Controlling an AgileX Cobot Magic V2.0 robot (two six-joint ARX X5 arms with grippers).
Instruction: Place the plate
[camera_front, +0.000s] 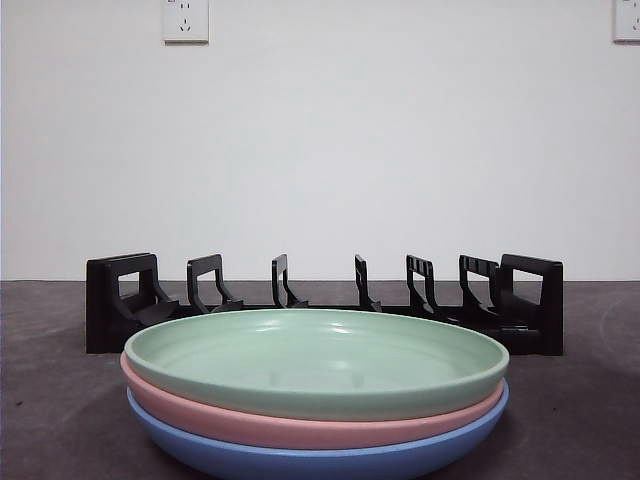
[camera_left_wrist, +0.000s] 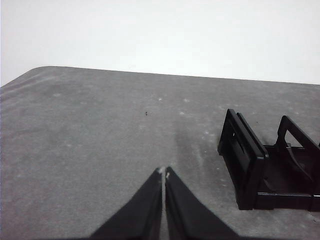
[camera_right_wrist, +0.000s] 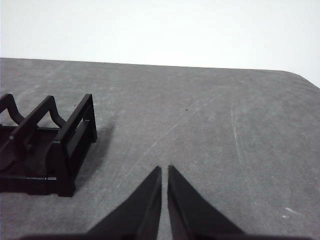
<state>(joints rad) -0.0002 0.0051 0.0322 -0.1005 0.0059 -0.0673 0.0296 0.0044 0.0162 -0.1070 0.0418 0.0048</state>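
A stack of three plates stands near and large in the front view: a green plate (camera_front: 316, 362) on top, a pink plate (camera_front: 300, 425) under it, a blue plate (camera_front: 320, 460) at the bottom. Behind them stands an empty black plate rack (camera_front: 325, 305) with several upright dividers. My left gripper (camera_left_wrist: 164, 172) is shut and empty over bare table, with the rack's end (camera_left_wrist: 245, 160) beside it. My right gripper (camera_right_wrist: 164, 169) is shut and empty, with the rack's other end (camera_right_wrist: 70, 150) beside it. Neither arm shows in the front view. The plates are out of both wrist views.
The grey table (camera_front: 580, 420) runs to a white wall. Two wall sockets (camera_front: 186, 20) sit high on the wall. The table's far edge and a rounded corner (camera_left_wrist: 40, 70) show in the left wrist view.
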